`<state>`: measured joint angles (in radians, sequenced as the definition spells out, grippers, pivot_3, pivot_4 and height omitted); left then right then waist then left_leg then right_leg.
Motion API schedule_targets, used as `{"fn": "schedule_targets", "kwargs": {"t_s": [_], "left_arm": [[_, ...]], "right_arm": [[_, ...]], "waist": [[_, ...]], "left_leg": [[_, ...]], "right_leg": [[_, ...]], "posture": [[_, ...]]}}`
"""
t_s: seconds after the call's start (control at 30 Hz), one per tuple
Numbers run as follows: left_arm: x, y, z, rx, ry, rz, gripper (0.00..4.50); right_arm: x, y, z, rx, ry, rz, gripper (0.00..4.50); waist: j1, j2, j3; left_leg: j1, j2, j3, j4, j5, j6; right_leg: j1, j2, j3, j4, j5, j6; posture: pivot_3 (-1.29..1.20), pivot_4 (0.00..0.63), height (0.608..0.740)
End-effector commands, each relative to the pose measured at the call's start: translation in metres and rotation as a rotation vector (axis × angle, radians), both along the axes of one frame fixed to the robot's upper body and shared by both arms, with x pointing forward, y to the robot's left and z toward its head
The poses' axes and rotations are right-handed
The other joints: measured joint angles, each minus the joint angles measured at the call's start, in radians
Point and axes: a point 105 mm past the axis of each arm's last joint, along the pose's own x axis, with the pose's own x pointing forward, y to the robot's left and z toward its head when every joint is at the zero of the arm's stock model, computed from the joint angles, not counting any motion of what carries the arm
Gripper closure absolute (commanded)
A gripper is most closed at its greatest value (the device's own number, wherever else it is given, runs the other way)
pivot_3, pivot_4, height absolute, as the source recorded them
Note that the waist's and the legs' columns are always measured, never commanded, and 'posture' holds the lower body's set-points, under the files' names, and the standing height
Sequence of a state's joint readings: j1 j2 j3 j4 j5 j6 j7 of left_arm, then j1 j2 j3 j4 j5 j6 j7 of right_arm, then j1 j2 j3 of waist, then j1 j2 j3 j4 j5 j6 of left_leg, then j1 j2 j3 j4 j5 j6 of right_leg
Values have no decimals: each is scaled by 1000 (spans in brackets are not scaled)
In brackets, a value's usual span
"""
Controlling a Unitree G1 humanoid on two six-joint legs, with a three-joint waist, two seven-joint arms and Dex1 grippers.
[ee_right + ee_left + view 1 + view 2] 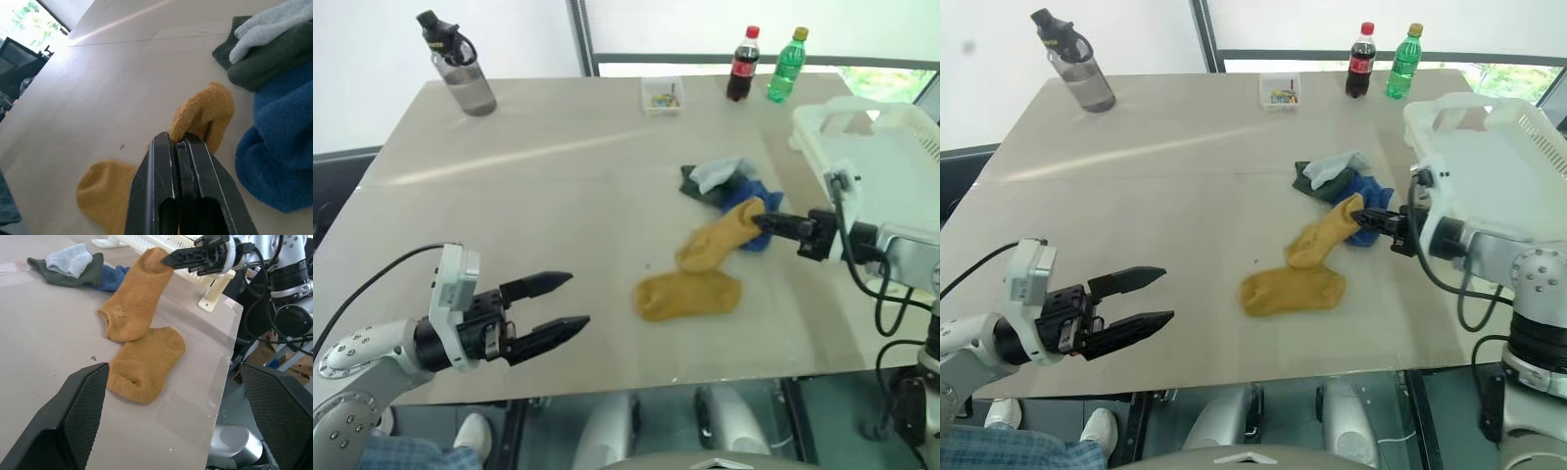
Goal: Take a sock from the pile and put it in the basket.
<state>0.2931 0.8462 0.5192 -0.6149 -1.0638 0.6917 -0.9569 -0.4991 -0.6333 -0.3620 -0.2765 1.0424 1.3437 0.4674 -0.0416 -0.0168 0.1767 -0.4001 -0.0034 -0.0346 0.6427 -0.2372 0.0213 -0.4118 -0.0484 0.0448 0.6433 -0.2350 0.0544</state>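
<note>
- Right gripper [766, 222] has its fingers clenched on the edge of a mustard sock [717, 238], pinching one end up off the counter [538, 186] while the rest of the sock droops down onto it.
- A second mustard sock [687, 294] lies flat just in front of the held one, touching or nearly touching its lower end.
- The pile [722, 184] sits right behind the held sock: a dark green-grey sock with a pale grey one on top, and a bright blue sock next to them by the right gripper.
- The basket [871, 157], cream-white with perforated sides and a handle cut-out, sits at the right edge of the counter, just beside the right arm.
- Left gripper [564, 304] hangs over the near left part of the counter with its fingers spread apart, nothing between them, well apart from the socks.
- Back edge of the counter: a dark cola bottle [742, 65] with a red cap and red label (looks like Coca-Cola, but I can't actually read the lettering), and a green bottle [786, 67] with a yellow cap beside it.
- Small clear box [662, 95] with colourful bits inside sits to the left of the bottles.
- Grey water bottle [460, 67] with a black lid stands at the far left corner; no readable writing on it.
</note>
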Motion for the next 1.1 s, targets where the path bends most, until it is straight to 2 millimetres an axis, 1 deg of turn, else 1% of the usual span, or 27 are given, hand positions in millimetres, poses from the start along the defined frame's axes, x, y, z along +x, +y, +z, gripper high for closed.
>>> {"fn": "schedule_targets", "kwargs": {"t_s": [0.03,0.07,0.17,0.27,0.33,0.37,0.47,0.57,0.67,0.73,0.83,0.87,0.97,1.03,1.07,1.1], "left_arm": [[-1,-1,4,-1,-20,-11,0],[0,-1,4,-1,-20,-11,0],[0,-1,4,-3,-20,-12,0],[0,-2,4,-7,-20,-13,0],[0,-2,4,-8,-21,-14,0],[0,-3,4,-9,-21,-13,0],[0,-3,5,-10,-22,-12,0],[0,-3,5,-10,-23,-11,0],[-1,-3,5,-12,-23,-10,0],[-1,-3,5,-11,-23,-9,0],[0,-3,5,-12,-23,-9,0],[0,-4,5,-13,-23,-9,0],[-1,-4,4,-16,-23,-8,0],[-1,-4,4,-18,-23,-8,0],[-1,-4,4,-19,-23,-8,0],[-1,-5,4,-20,-24,-9,0]], "right_arm": [[-7,7,31,40,-120,69,4425],[-8,11,35,47,-134,84,4425],[-14,34,49,83,-185,176,4425],[-20,56,50,94,-193,260,4425],[-23,72,41,65,-169,305,4425],[-21,78,31,25,-145,308,4425],[-17,89,3,-66,-89,297,4425],[-12,105,-22,-148,-61,279,4425],[-3,118,-39,-205,-69,242,4425],[6,125,-43,-201,-90,196,4425],[27,129,-42,-177,-126,68,4425],[30,131,-40,-159,-135,53,4425],[28,141,-30,-69,-141,63,4425],[21,148,-28,-30,-130,105,3835],[17,150,-28,-26,-123,134,3661],[14,151,-29,-25,-118,152,3243]], "waist": [[0,0,0],[0,0,0],[0,0,0],[2,0,0],[2,0,0],[2,0,0],[3,-1,0],[3,-1,0],[0,-1,0],[1,-1,0],[1,-1,0],[1,-1,0],[2,-1,0],[1,-1,0],[1,-1,0],[2,-1,0]], "left_leg": [[0,0,0,0,0,0],[0,0,1,0,0,0],[0,0,0,0,0,0],[0,0,0,0,0,0],[0,0,0,0,0,0],[-1,0,-1,0,0,0],[0,0,-1,0,0,0],[-1,0,-1,0,0,0],[-1,0,-1,0,0,0],[-1,0,-1,0,0,0],[-1,0,-1,0,0,0],[-1,0,-1,0,0,0],[-1,0,-1,0,0,0],[-1,0,-1,0,0,0],[-1,0,-2,0,0,0],[-1,0,-1,0,0,0]], "right_leg": [[0,0,0,0,0,0],[0,0,1,0,0,0],[0,0,0,0,0,0],[0,0,0,0,0,0],[0,0,0,0,0,0],[0,0,0,0,0,0],[0,0,0,0,0,0],[-1,-1,0,0,0,0],[-1,0,0,0,0,0],[-1,0,0,0,0,0],[-1,0,0,0,0,0],[-1,0,0,0,0,0],[-1,-1,0,1,0,0],[-1,-1,0,1,0,0],[-1,-1,0,1,0,0],[-1,-1,0,1,0,0]], "posture": [[0,150,740],[0,150,740],[0,150,740],[0,150,740],[0,150,740],[0,150,740],[0,150,740],[0,150,740],[0,150,740],[0,150,740],[0,150,740],[0,150,740],[0,150,740],[0,150,740],[0,150,740],[0,150,740]]}}
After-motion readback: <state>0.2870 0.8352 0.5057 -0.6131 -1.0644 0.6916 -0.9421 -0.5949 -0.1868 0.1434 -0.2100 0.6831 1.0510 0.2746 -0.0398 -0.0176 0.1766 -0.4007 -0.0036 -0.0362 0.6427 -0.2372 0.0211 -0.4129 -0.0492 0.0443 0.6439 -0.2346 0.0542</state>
